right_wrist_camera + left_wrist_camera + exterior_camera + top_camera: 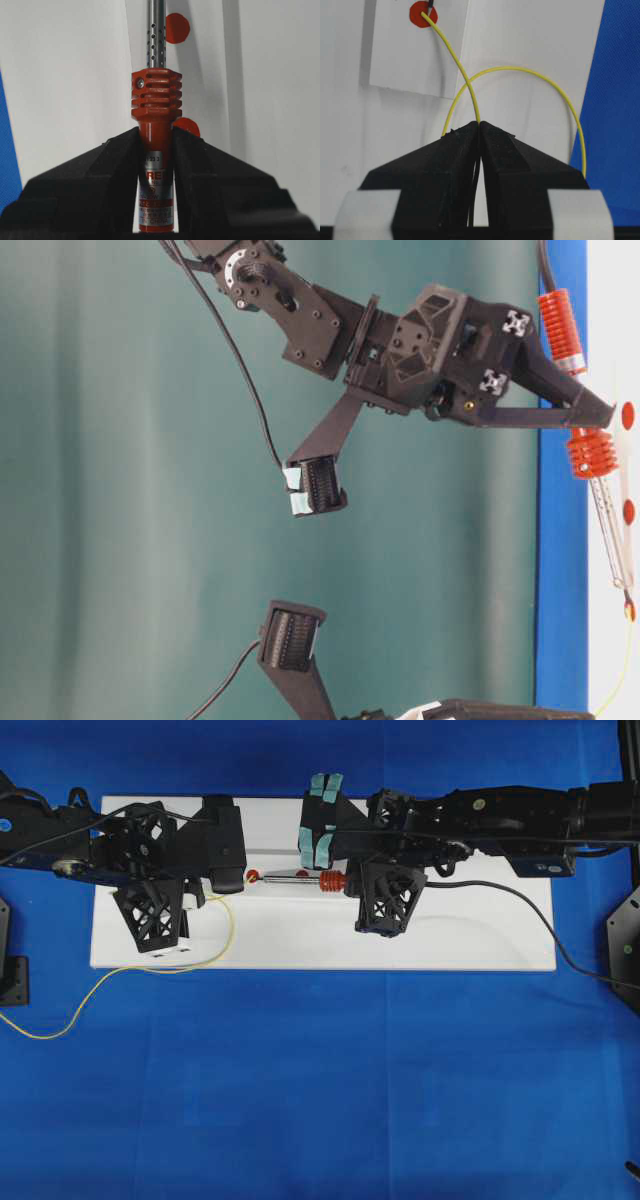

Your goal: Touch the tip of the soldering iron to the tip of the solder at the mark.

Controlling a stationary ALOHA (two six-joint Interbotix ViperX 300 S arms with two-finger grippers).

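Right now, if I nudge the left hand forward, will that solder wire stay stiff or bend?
Probably bend: the solder wire is thin and already curves in loose loops. Its end rests on the red mark, so pushing likely bows it sideways. It looks light, trailing off the white board.

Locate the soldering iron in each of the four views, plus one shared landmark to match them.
Overhead: soldering iron top centre, lying level, clamped by the right gripper.
Table-level: right edge, ribbed collar up, tip down.
Left wrist: only its dark tip at top, on the red dot, meeting the solder.
Right wrist: centre, upright.
Landmark: red dots on the white board.
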